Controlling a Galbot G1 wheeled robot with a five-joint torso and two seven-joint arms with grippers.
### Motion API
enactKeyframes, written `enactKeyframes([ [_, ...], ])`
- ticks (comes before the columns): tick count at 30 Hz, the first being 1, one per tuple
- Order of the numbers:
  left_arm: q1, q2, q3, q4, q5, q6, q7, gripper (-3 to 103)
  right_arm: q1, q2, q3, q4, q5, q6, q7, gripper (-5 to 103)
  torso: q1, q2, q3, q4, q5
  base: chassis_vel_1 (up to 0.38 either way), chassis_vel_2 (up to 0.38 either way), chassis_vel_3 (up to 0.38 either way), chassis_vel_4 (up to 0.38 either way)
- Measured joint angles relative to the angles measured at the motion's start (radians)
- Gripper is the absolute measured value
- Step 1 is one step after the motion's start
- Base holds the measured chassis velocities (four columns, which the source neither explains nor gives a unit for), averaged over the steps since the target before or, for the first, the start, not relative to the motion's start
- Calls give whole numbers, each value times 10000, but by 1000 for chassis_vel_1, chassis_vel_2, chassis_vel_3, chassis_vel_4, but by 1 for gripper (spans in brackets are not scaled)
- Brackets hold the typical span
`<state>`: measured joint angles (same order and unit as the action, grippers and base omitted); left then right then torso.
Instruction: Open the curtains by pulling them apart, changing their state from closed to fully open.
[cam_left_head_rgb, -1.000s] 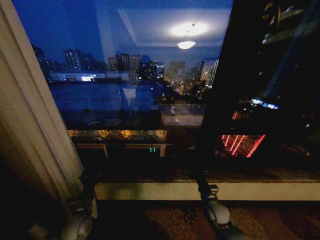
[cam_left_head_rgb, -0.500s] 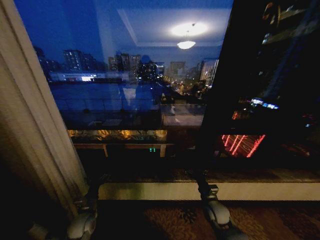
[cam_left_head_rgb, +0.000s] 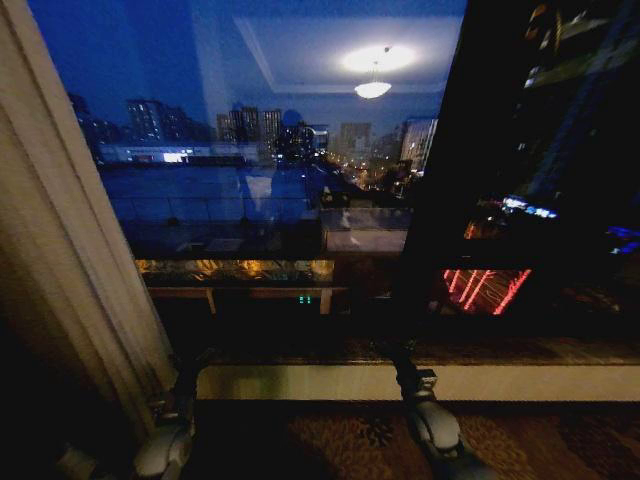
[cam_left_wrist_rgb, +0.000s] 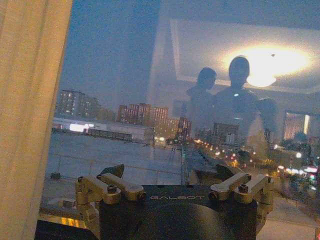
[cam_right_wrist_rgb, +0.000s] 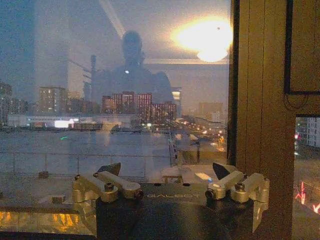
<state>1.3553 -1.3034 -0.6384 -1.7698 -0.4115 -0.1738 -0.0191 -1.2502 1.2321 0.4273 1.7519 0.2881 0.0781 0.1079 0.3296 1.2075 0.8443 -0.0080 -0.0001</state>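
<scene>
One cream pleated curtain panel (cam_left_head_rgb: 60, 260) hangs gathered at the left side of the window, and its edge also lines one side of the left wrist view (cam_left_wrist_rgb: 30, 115). My left gripper (cam_left_head_rgb: 188, 372) sits low beside the curtain's lower edge; in the left wrist view the left gripper (cam_left_wrist_rgb: 171, 172) is open with nothing between its fingers and the fabric off to one side. My right gripper (cam_left_head_rgb: 402, 366) is low near the middle of the window, and in the right wrist view the right gripper (cam_right_wrist_rgb: 165, 170) is open and empty, facing the glass.
The window glass (cam_left_head_rgb: 280, 170) is bare, showing the night city and a reflected ceiling lamp. A dark vertical window frame (cam_left_head_rgb: 430, 200) divides it; the same frame (cam_right_wrist_rgb: 260, 115) stands close to the right gripper. A pale sill (cam_left_head_rgb: 320, 382) and patterned carpet (cam_left_head_rgb: 340, 440) lie below.
My left arm has shifted slightly to the right along the curtain's lower edge. The right arm has not moved.
</scene>
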Motion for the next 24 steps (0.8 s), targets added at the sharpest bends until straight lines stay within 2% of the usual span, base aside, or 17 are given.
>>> enactKeyframes([
  [12,4,2,-8,0,-2,-8,4,100,0,1,-1,0,0,0,0,100,0,0,0,1,-1,-31,-35,39,41],
  [24,5,1,-5,-5,-5,-9,5,100,0,0,0,0,0,0,0,100,-1,0,0,0,1,-235,-241,242,248],
])
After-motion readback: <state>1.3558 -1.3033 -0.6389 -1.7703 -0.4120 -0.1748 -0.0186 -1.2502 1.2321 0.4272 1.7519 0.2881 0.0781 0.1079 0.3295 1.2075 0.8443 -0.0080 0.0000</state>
